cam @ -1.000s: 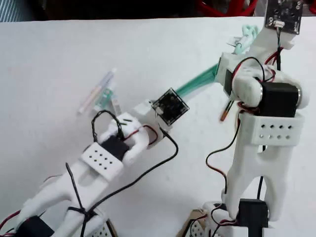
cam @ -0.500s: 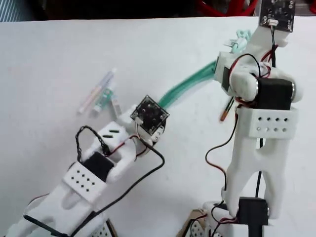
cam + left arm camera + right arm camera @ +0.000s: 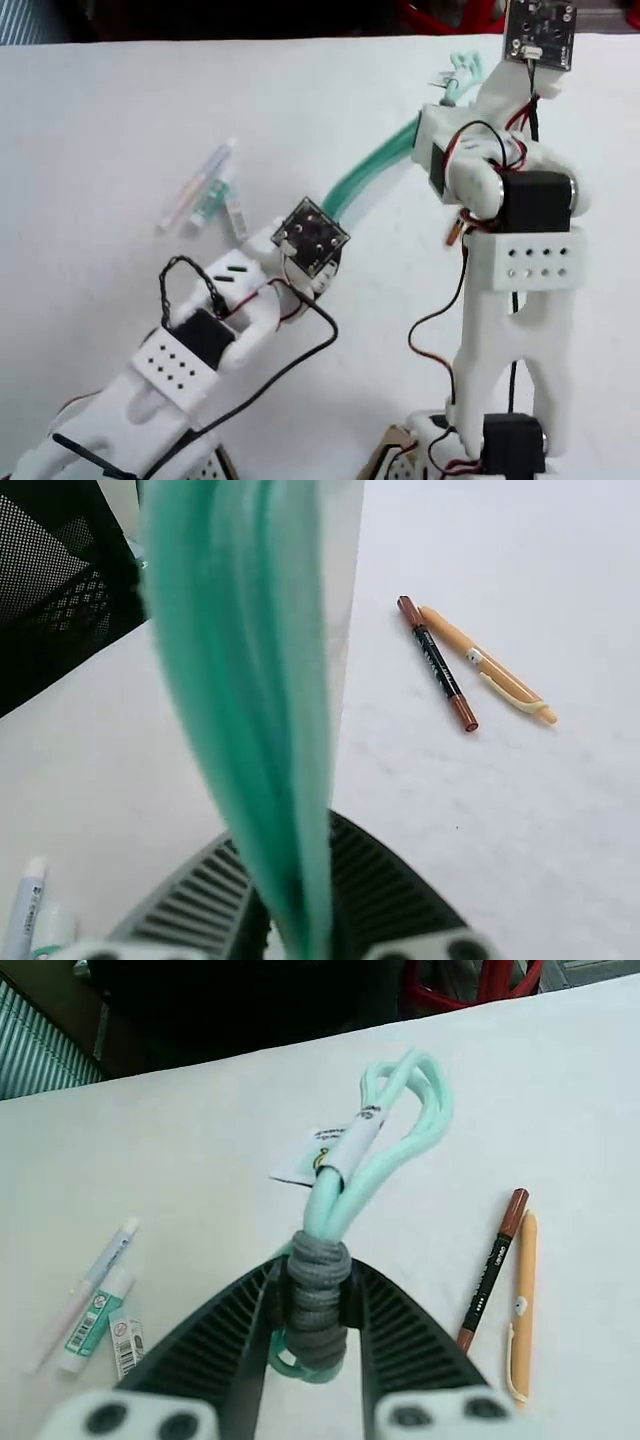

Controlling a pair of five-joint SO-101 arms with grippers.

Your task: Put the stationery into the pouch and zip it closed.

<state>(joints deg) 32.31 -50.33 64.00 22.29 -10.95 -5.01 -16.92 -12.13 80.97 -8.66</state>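
Observation:
A long mint-green pouch (image 3: 365, 175) is stretched above the table between both arms. My left gripper (image 3: 290, 930) is shut on one end of the pouch (image 3: 250, 680). My right gripper (image 3: 318, 1272) is shut on the grey zipper pull (image 3: 318, 1310) at the other end, and a mint cord loop (image 3: 400, 1090) sticks out past it. A brown pen (image 3: 437, 663) and an orange pen (image 3: 485, 667) lie side by side on the table; they also show as the brown pen (image 3: 492, 1265) and orange pen (image 3: 520, 1300). More stationery (image 3: 205, 190), pens and small tubes, lies to the left.
The white table (image 3: 120, 110) has open room at the back left and in the middle front. The right arm's body (image 3: 520, 260) stands over the two pens, with one pen tip (image 3: 453, 232) showing. Dark chairs stand beyond the far edge.
The left arm drew back toward the near left with the pouch end. The right arm shifted left and slightly away, carrying the zipper pull; the pouch moved left with them.

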